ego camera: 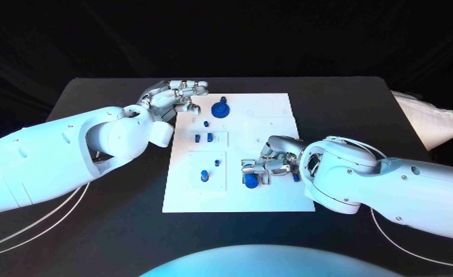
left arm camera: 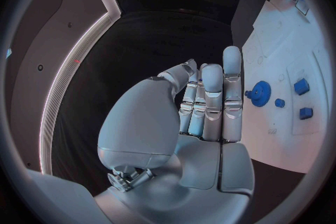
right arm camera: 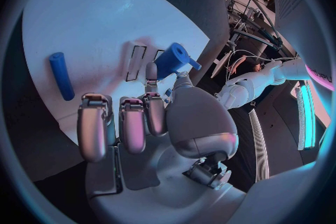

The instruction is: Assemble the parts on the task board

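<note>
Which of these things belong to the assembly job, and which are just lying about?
Job:
task board
blue gear
blue part pinched by the right hand
blue rod
small blue pieces on the board
left hand, holding nothing

Lying about:
black table
white cables

Left arm reaches in from left; left hand (ego camera: pixel 175 98) at board's far left corner, fingers straight, together, holding nothing. Right hand (ego camera: pixel 269 162) over board's near right, pinching blue part (right arm camera: pixel 173 60).

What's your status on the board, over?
Right hand pinching a blue part over the task board. Left hand empty at the board's far left corner, beside the blue gear. Nothing in the way.
</note>
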Motion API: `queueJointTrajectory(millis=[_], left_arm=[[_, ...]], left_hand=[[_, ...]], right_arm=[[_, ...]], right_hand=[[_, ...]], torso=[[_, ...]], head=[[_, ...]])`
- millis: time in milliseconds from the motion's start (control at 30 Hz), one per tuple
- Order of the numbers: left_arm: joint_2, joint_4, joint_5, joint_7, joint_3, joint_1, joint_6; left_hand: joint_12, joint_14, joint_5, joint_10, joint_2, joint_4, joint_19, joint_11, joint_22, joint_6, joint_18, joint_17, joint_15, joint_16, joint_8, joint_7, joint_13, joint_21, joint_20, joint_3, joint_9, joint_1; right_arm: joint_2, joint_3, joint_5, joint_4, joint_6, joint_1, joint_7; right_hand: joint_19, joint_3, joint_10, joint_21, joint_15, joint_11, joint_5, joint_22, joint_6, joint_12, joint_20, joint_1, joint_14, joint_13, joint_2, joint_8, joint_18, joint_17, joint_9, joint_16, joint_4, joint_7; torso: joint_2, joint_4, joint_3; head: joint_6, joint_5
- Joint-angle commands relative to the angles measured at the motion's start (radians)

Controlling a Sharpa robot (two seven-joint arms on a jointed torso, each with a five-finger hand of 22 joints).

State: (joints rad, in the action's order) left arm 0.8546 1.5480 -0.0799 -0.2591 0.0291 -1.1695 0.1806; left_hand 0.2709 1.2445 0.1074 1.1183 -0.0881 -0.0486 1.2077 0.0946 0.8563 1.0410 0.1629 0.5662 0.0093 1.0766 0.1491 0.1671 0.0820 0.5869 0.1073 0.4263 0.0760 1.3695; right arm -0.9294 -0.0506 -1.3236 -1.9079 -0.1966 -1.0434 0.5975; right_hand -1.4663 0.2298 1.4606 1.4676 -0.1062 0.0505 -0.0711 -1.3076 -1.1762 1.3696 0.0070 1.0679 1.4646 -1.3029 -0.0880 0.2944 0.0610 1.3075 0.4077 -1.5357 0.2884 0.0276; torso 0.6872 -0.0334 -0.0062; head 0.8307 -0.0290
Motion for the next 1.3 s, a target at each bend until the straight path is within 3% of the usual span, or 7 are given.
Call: queueJointTrajectory(millis=[33, 267, 400, 533, 833, 1167, 1300], left_arm=[[-0.002, 0.009, 0.002, 0.005, -0.001, 0.0, -0.023], [-0.002, 0.006, 0.004, 0.005, -0.001, 0.0, -0.022], [-0.002, 0.002, 0.004, 0.003, -0.001, 0.0, -0.021], [-0.002, 0.0, 0.004, 0.003, -0.001, 0.0, -0.021], [-0.003, -0.004, 0.004, 0.003, -0.001, 0.0, -0.02], [-0.003, -0.006, 0.004, 0.003, -0.001, 0.0, -0.02], [-0.002, -0.008, 0.004, 0.004, 0.0, 0.0, -0.02]], left_hand=[[0.006, -0.007, 0.002, -0.008, 0.001, -0.001, 0.0, 0.0, -0.001, -0.001, 0.02, 0.001, 0.001, -0.001, 0.004, 0.002, -0.002, -0.006, 0.003, -0.004, -0.001, -0.001], [0.006, -0.007, 0.002, -0.008, 0.001, -0.001, 0.0, 0.0, -0.001, -0.001, 0.02, 0.001, 0.001, -0.001, 0.004, 0.002, -0.002, -0.006, 0.003, -0.004, -0.001, -0.001], [0.006, -0.007, 0.002, -0.008, 0.001, -0.001, 0.0, 0.0, -0.001, -0.001, 0.02, 0.001, 0.001, -0.001, 0.004, 0.002, -0.002, -0.006, 0.003, -0.004, -0.001, -0.001], [0.006, -0.007, 0.002, -0.008, 0.001, -0.001, 0.0, 0.0, -0.001, -0.001, 0.02, 0.001, 0.001, -0.001, 0.004, 0.002, -0.002, -0.006, 0.003, -0.004, -0.001, -0.001], [0.006, -0.008, 0.002, -0.009, 0.001, -0.003, 0.001, 0.0, -0.001, -0.002, 0.02, 0.0, 0.001, -0.001, 0.004, 0.003, -0.002, -0.006, 0.002, -0.004, -0.001, 0.001], [0.006, -0.008, 0.002, -0.009, 0.001, -0.003, 0.001, 0.0, -0.001, -0.002, 0.02, 0.0, 0.001, -0.001, 0.004, 0.003, -0.002, -0.006, 0.002, -0.004, -0.001, 0.001], [0.007, -0.008, 0.003, -0.009, 0.002, -0.004, 0.001, 0.0, -0.001, -0.002, 0.02, -0.001, 0.001, -0.001, 0.004, 0.003, -0.002, -0.007, 0.002, -0.003, -0.001, 0.003]], right_arm=[[-0.001, 0.0, -0.024, -0.002, -0.009, 0.001, 0.008], [-0.003, 0.0, -0.037, -0.006, -0.024, 0.002, 0.006], [-0.007, 0.0, -0.041, -0.01, -0.022, 0.002, -0.002], [-0.009, 0.0, -0.05, -0.013, -0.005, 0.002, -0.011], [0.0, 0.0, -0.098, -0.006, 0.013, 0.005, -0.007], [0.005, 0.0, -0.101, 0.006, -0.007, 0.01, 0.001], [-0.014, 0.0, -0.063, -0.004, -0.012, 0.01, -0.015]], right_hand=[[-0.026, 0.034, 0.048, -0.007, -0.001, -0.004, 0.022, -0.045, 0.01, 0.006, -0.007, -0.037, 0.091, -0.147, 0.011, -0.003, -0.015, 0.187, 0.015, 0.004, 0.002, -0.001], [-0.026, 0.057, 0.049, -0.008, -0.002, -0.005, 0.023, -0.045, 0.014, 0.006, -0.008, -0.047, 0.091, -0.149, 0.019, -0.002, -0.015, 0.186, 0.029, 0.004, 0.0, -0.002], [-0.026, 0.053, 0.049, -0.009, -0.002, -0.005, 0.021, -0.044, 0.019, 0.006, -0.008, 0.008, 0.091, -0.15, 0.023, -0.001, -0.015, 0.186, 0.043, 0.004, -0.025, -0.002], [-0.026, 0.014, 0.05, -0.01, -0.002, -0.005, 0.016, -0.044, 0.025, 0.005, -0.007, 0.157, 0.091, -0.152, 0.027, 0.0, -0.015, 0.186, 0.064, 0.005, -0.121, -0.001], [-0.026, -0.052, 0.05, -0.009, -0.007, 0.002, 0.021, -0.048, 0.033, 0.006, -0.011, 0.319, 0.091, -0.156, 0.012, -0.002, -0.016, 0.188, 0.084, 0.004, -0.237, -0.008], [-0.027, -0.054, 0.052, -0.008, -0.004, -0.002, 0.015, -0.051, 0.031, 0.009, -0.01, 0.276, 0.092, -0.159, -0.009, -0.008, -0.016, 0.19, 0.093, 0.003, -0.22, -0.004], [-0.025, -0.035, 0.05, -0.011, -0.001, -0.006, -0.011, -0.046, 0.036, 0.002, -0.008, 0.228, 0.091, -0.157, 0.006, -0.014, -0.015, 0.187, 0.099, 0.005, -0.197, 0.001]], torso=[[0.0, 0.0001, 0.0003], [0.0, 0.0015, 0.0019], [0.0, 0.0005, 0.0018], [0.0, 0.0007, 0.0014], [0.0, 0.0003, 0.001], [0.0, 0.0001, 0.0004], [0.0, 0.0003, 0.0005]], head=[[0.0, 0.003], [-0.003, 0.001], [-0.002, 0.0], [0.0, 0.0], [0.002, -0.001], [0.003, -0.001], [0.002, 0.0]])
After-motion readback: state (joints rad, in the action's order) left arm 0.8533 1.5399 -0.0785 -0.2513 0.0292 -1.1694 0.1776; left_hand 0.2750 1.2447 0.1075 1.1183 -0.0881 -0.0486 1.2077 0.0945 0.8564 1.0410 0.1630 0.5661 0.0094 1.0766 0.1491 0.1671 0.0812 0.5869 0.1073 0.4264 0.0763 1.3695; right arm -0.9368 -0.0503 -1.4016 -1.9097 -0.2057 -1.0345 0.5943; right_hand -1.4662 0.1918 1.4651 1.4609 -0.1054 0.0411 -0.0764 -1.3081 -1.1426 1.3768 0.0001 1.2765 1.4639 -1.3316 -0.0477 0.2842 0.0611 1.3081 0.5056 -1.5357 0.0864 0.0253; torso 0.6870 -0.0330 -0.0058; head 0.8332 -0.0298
